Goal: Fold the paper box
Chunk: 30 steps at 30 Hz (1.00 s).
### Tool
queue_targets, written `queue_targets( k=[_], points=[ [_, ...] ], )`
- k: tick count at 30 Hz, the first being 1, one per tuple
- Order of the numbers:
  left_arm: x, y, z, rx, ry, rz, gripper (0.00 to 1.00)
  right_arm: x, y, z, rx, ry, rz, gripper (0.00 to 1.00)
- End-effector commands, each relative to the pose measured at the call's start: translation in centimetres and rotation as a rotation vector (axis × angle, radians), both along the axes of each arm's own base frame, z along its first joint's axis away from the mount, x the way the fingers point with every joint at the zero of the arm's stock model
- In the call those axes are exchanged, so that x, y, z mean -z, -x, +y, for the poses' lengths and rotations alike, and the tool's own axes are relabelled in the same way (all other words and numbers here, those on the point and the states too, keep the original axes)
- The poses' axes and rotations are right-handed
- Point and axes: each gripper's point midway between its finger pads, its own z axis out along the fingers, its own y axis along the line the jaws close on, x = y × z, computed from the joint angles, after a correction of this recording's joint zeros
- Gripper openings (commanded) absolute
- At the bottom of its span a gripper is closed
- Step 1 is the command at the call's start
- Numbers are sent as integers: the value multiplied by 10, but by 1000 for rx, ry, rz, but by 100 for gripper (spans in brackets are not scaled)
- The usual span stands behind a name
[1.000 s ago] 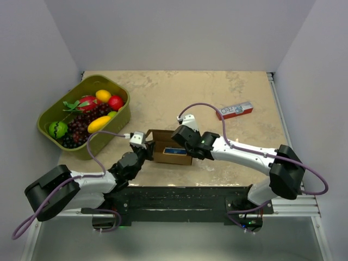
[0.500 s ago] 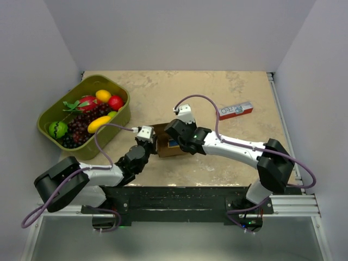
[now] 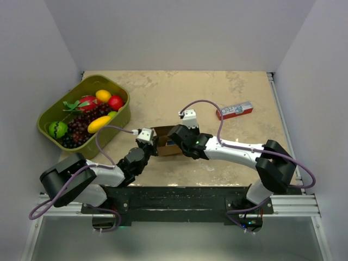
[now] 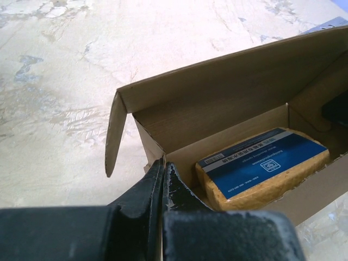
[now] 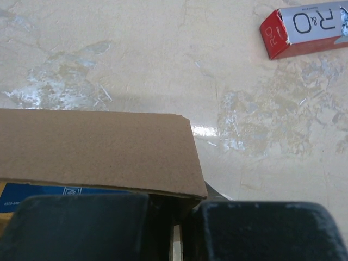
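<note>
The paper box (image 3: 165,150) is brown cardboard and stands on the table between the two arms, with its lid (image 4: 228,87) raised at the back. Inside lies a yellow sponge with a blue label (image 4: 263,163). An end flap (image 4: 114,133) sticks out at the box's left end. My left gripper (image 3: 152,144) is shut on the thin left end wall (image 4: 163,169). My right gripper (image 3: 175,141) is at the box's right end, its jaws shut on a thin wall (image 5: 175,231) beneath the lid (image 5: 92,152).
A green tub (image 3: 123,116) holding toy fruit stands at the left of the table. A narrow red-and-white carton (image 3: 235,111) lies at the back right; the right wrist view shows the carton (image 5: 307,26) beyond the box. Grey walls enclose the table.
Both arms have shifted the box a little away from the bases. The right gripper has turned and its lid side now covers more of the sponge.
</note>
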Motion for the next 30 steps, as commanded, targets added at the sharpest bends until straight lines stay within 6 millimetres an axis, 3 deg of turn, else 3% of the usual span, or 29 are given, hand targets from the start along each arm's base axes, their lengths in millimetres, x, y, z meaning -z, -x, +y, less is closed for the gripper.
queue_targets(
  k=[1,4,6,9,10,13,25,30],
  points=[
    [-24,13,-28,129,116,-60,0,1,11,12,-12,-109,-9,0],
    [-21,14,-27,129,95,-62,0,1,18,7,-18,-111,10,1],
    [-19,16,-26,131,80,-62,0,-1,25,5,-33,-109,32,6],
    [-16,20,-25,130,48,-66,0,-10,36,2,-58,-124,49,33],
    [-16,21,-25,130,45,-69,0,-14,41,2,-72,-146,57,46],
    [-14,25,-25,127,16,-75,0,-14,52,-2,-100,-159,94,60],
    [0,33,-24,71,-67,-68,0,-15,99,-16,-218,-230,254,77],
    [6,33,-21,44,-67,-52,0,-35,118,-18,-306,-280,295,77]
  ],
)
